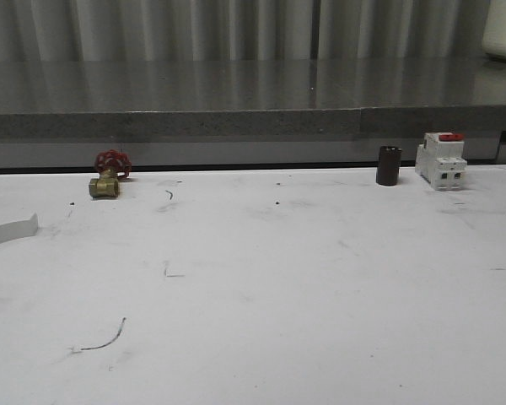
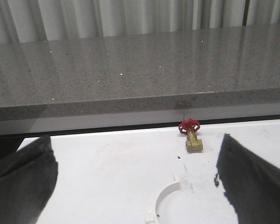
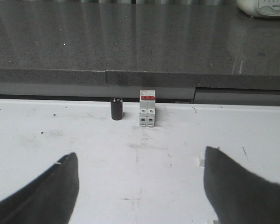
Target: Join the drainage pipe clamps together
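Note:
One white drainage pipe clamp [image 1: 13,229] lies flat at the table's far left edge, partly cut off in the front view. In the left wrist view the same half-ring [image 2: 165,200] curves on the table between and just ahead of my left gripper [image 2: 136,136], which is open and holds nothing. My right gripper [image 3: 141,151] is open too, above bare table. A small white tab [image 3: 201,162] peeks out beside one of its dark fingers [image 3: 238,186]; I cannot tell whether it belongs to a clamp.
A brass valve with a red handwheel [image 1: 110,175] stands at the back left. A black cylinder [image 1: 389,165] and a white breaker with a red switch [image 1: 441,160] stand at the back right. A grey stone ledge [image 1: 253,110] runs behind the table.

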Tool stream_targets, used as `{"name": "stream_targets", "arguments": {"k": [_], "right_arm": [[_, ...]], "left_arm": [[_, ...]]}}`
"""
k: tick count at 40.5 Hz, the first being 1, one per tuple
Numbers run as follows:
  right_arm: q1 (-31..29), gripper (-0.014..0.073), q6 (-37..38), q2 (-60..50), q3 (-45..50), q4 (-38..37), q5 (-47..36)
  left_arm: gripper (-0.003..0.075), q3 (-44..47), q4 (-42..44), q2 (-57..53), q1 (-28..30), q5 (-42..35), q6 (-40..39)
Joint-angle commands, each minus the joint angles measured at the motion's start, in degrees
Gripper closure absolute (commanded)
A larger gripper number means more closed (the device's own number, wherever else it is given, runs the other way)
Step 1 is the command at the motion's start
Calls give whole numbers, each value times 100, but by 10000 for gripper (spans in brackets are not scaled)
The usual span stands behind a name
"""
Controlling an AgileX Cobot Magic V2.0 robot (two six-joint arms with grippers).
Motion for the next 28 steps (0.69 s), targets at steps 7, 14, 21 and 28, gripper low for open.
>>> {"name": "stream_targets", "arguments": {"k": [7,14,21,28], "right_arm": [[-36,10,-7,74,-198,24,-486],[-36,10,-7,74,-198,24,-486],[-36,10,-7,74,-192,24,-486],[-36,10,-7,74,-192,24,-474]], "left_arm": [[99,-205,-58,70,-44,-479,-7],[132,-205,-167,81,-44,-536,-7],[169,-549,-466,688,-44,170,-7],[176,-1408,-443,2140,-44,1304,-7]]}}
